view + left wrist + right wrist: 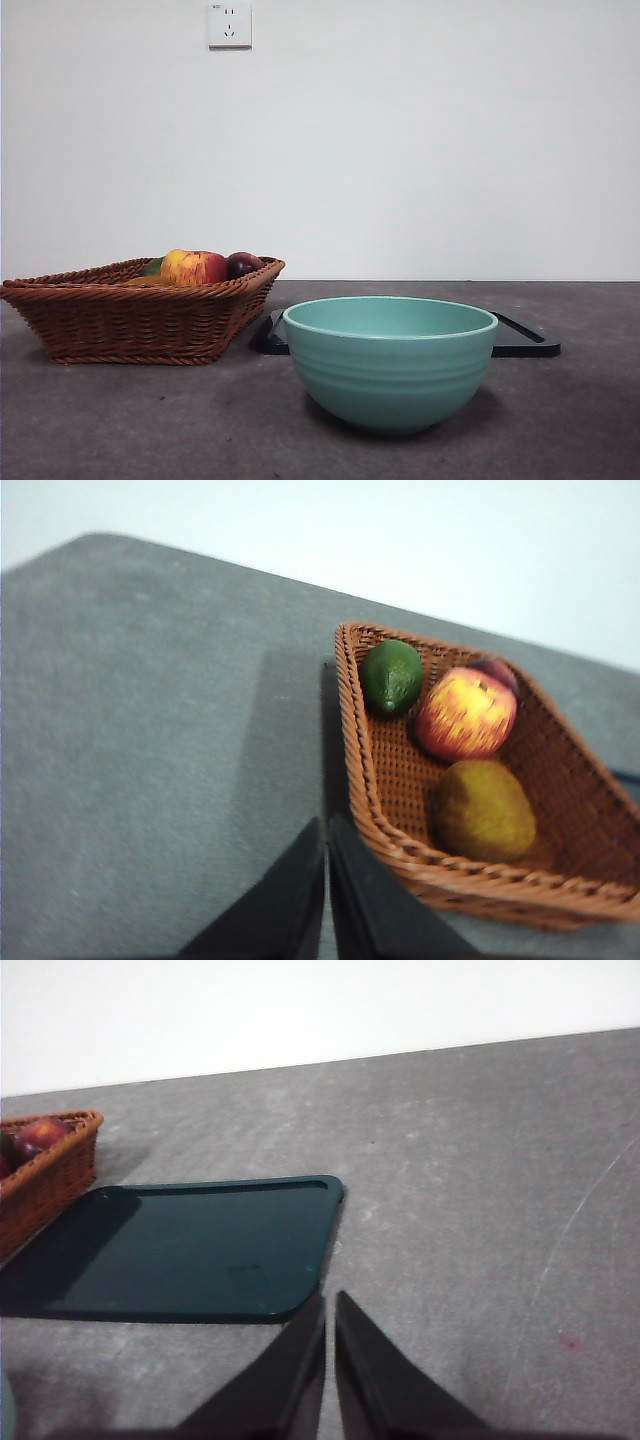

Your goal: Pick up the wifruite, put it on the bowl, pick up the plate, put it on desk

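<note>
Ridged teal bowl (390,362) beside woven wicker basket (130,318) holding oval matte wifruite (484,810); both grippers' jaws together.

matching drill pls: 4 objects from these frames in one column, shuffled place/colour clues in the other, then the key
Things
1. wifruite
2. bowl
3. plate
4. apple

Clues
A. red and yellow, in the basket between the green fruit and the orange-brown one
B. teal, ridged outside, standing on the desk nearest the front camera
C. dull orange-brown oval, lying in the basket
D. dark, flat, lying on the desk behind the bowl

Pairs: 1-C, 2-B, 3-D, 4-A
</note>
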Available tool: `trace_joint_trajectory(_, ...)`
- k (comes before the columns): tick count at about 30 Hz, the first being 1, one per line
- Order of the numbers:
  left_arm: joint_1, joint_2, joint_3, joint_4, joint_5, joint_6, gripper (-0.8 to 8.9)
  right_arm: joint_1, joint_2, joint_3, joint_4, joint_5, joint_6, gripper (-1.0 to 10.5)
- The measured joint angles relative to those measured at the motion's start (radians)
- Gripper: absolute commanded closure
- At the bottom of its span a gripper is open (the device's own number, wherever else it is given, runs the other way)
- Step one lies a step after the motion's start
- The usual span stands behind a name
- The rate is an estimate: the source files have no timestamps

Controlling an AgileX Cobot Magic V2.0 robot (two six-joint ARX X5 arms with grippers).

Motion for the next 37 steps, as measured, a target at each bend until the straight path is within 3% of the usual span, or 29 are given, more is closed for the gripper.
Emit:
trace_joint_trajectory(8, 0.0, 0.0, 0.026, -0.051, 0.0, -0.12, 8.04, 0.0, 0.0, 0.025, -0.02, -0.003, 0.065, 9.4)
trace_joint_trajectory(20, 0.0, 0.062, 0.262, -0.177, 0.028, -0.126, 8.04, 0.0, 0.047, 0.266, -0.074, -0.002, 0.07, 9.4)
trace_joint_trajectory(26, 0.0, 0.18, 0.417, -0.283, 0.135, -0.074, 8.04, 0.0, 0.157, 0.443, -0.218, -0.034, 0.057, 9.4)
trace_joint_trajectory(37, -0.007, 0.467, 0.701, -0.558, 0.36, 0.117, 8.04, 0.0, 0.481, 0.811, -0.659, -0.254, -0.077, 9.4)
